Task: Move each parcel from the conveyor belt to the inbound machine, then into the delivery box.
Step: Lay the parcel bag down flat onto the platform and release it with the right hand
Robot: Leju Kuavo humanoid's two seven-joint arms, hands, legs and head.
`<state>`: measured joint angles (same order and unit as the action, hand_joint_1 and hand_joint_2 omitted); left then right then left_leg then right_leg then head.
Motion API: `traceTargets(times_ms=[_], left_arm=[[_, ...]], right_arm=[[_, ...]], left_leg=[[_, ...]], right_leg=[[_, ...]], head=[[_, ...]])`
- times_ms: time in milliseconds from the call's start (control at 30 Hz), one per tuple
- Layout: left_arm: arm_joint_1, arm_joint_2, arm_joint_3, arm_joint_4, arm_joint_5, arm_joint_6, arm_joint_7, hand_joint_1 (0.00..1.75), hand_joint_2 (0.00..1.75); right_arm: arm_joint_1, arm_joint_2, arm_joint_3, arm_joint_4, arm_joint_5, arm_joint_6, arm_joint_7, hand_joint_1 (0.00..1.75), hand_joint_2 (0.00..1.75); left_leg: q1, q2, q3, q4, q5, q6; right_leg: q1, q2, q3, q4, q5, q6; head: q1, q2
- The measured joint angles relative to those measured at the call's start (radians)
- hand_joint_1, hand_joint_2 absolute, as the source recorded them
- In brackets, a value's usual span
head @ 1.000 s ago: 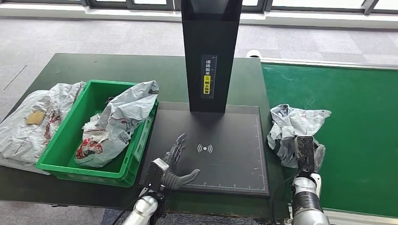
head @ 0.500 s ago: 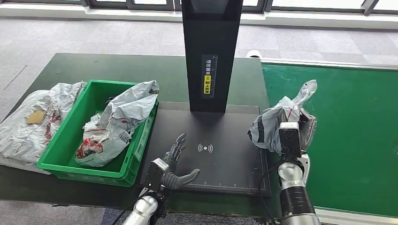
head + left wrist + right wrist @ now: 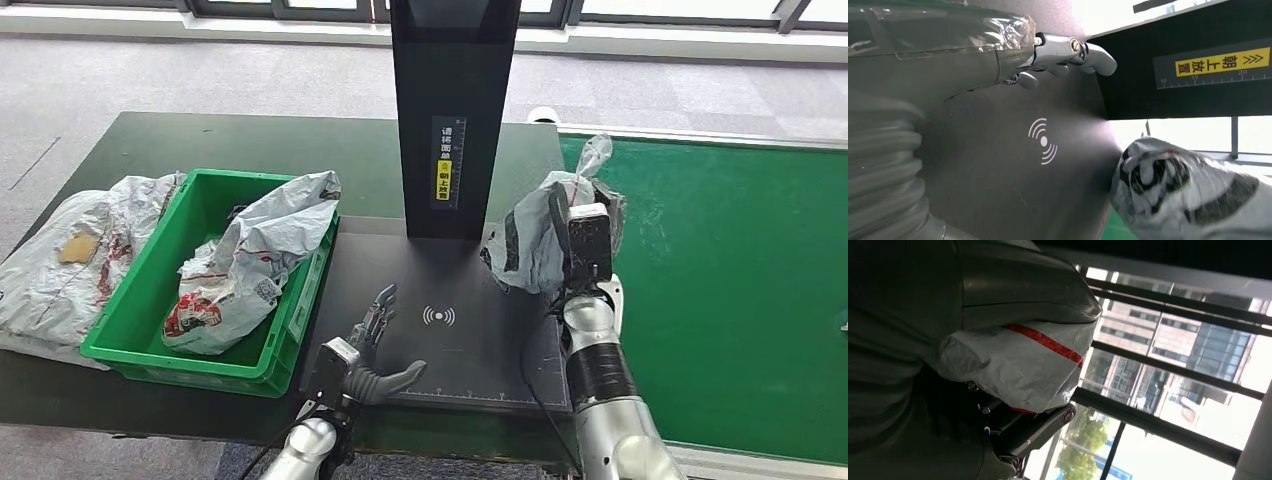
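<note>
Right hand gripping a grey plastic parcel above the scanner pad at 2 o'clock, left hand spread, apparently resting at 8 o'clock.

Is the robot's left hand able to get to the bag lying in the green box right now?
Probably yes. The left hand rests open on the black scanner plate, right beside the green box. The bag lies on top, partly over the right rim, with nothing covering it.

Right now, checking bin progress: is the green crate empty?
No, a grey crumpled parcel lies inside the green crate.
</note>
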<state>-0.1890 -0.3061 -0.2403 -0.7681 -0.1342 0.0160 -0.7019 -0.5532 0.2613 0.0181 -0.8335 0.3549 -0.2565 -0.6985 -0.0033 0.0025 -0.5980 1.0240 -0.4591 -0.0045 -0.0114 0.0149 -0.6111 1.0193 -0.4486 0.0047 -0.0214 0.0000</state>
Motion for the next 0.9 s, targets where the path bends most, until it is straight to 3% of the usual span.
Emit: traceTargets(times_ms=[167,300,500,667,900], left_arm=[[-0.001,0.000,-0.002,0.003,0.006,0.002,0.000,0.00,1.75],[-0.002,0.000,-0.003,0.007,0.006,0.003,0.000,0.00,1.75],[-0.020,-0.002,-0.010,0.022,0.014,0.000,0.000,0.00,1.75],[-0.042,-0.006,-0.021,0.039,0.025,0.000,0.000,0.00,1.75],[-0.060,-0.010,-0.027,0.055,0.026,-0.002,0.000,0.00,1.75]], right_arm=[[-0.078,0.067,0.043,0.148,0.002,0.037,0.000,1.75,1.75],[-0.109,0.092,0.079,0.214,-0.025,0.043,0.000,1.75,1.75],[-0.117,0.105,0.139,0.273,-0.101,0.086,0.000,1.75,1.75],[-0.115,0.107,0.195,0.279,-0.207,0.198,0.000,1.75,1.75],[-0.112,0.106,0.214,0.274,-0.244,0.253,-0.001,1.75,1.75]], left_leg=[[0.000,-0.001,0.000,0.000,0.001,-0.002],[0.001,-0.002,0.000,0.000,0.001,-0.002],[0.000,-0.002,-0.001,0.000,0.001,-0.002],[0.000,-0.002,-0.001,0.000,0.001,-0.002],[0.000,-0.002,-0.001,0.000,0.001,-0.002]], right_leg=[[0.001,0.000,-0.001,0.000,0.000,0.000],[0.000,0.000,-0.001,0.000,0.000,0.000],[0.000,0.000,-0.001,0.000,0.000,0.000],[0.000,0.000,-0.001,0.000,0.000,0.000],[0.000,0.000,-0.001,0.000,0.000,0.000]], head=[[0.000,0.000],[0.000,0.000],[0.000,0.000],[0.000,0.000],[0.000,0.000]])
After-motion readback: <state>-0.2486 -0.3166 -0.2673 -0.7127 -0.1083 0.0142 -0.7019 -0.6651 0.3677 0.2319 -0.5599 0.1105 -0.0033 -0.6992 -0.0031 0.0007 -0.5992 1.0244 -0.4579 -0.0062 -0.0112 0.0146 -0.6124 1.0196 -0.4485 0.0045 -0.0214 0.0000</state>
